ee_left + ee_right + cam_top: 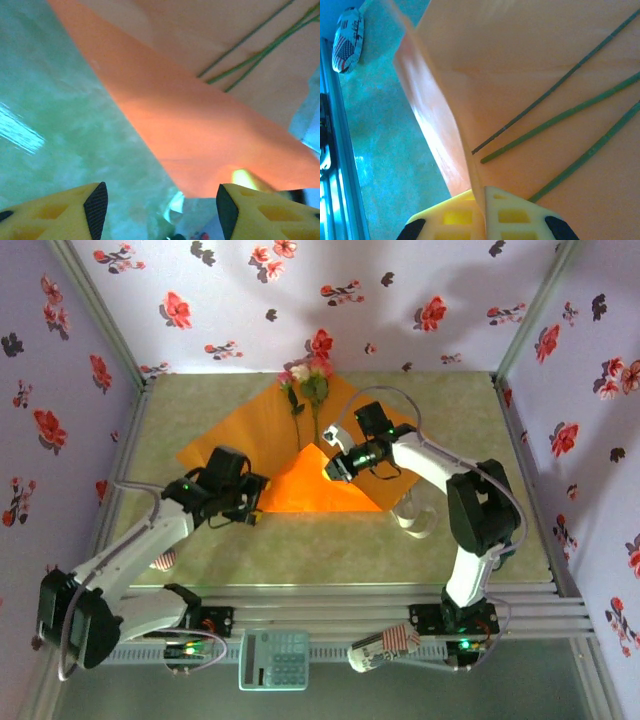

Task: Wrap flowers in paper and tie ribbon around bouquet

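Orange paper [310, 490] lies mid-frame on the counter [450, 420], flowers [306, 380] across its upper part. We find the right claw [481, 200] clamped on its raised fold, the left claw [162, 200] parted and empty.

The orange paper [285, 450] lies flat, diamond-wise, with its near corner folded over. The flowers [312, 388] rest on it, heads at the far corner. The ribbon [412, 525], I think, loops just to its right.
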Robot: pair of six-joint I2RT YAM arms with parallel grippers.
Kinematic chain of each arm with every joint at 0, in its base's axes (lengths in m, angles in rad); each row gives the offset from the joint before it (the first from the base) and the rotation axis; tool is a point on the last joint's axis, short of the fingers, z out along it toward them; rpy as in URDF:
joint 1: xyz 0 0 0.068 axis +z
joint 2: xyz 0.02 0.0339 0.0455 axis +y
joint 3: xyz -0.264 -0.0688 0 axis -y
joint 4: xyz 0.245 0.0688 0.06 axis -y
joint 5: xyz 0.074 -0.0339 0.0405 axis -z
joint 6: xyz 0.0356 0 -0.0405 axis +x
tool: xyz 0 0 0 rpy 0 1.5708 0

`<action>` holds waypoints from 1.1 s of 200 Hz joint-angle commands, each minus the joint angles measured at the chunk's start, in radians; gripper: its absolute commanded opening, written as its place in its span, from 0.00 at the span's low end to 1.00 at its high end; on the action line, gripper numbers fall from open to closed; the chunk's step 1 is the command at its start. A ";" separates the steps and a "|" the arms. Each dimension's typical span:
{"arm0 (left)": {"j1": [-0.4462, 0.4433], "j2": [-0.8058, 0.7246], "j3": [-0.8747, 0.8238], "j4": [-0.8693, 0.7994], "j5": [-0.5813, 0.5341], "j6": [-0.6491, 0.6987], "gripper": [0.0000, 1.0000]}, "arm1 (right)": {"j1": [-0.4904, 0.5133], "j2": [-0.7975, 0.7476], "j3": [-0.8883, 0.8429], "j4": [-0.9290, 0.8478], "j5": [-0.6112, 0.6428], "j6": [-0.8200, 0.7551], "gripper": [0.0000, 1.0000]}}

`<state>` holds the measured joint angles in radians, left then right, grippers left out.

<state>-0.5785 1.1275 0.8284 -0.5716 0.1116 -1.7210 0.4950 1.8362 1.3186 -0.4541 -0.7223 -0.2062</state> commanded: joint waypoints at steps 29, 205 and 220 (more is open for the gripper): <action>-0.070 -0.016 -0.250 0.332 -0.151 -0.012 0.64 | -0.032 0.079 0.093 -0.057 -0.023 0.076 0.00; -0.151 0.103 -0.402 0.723 -0.372 -0.144 0.63 | -0.064 0.209 0.181 -0.072 -0.022 0.186 0.00; -0.141 0.140 -0.431 0.795 -0.386 -0.171 0.61 | -0.064 0.211 0.182 -0.072 -0.019 0.201 0.00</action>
<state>-0.7227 1.2304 0.4160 0.2188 -0.2371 -1.8374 0.4381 2.0632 1.4990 -0.5228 -0.7300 -0.0402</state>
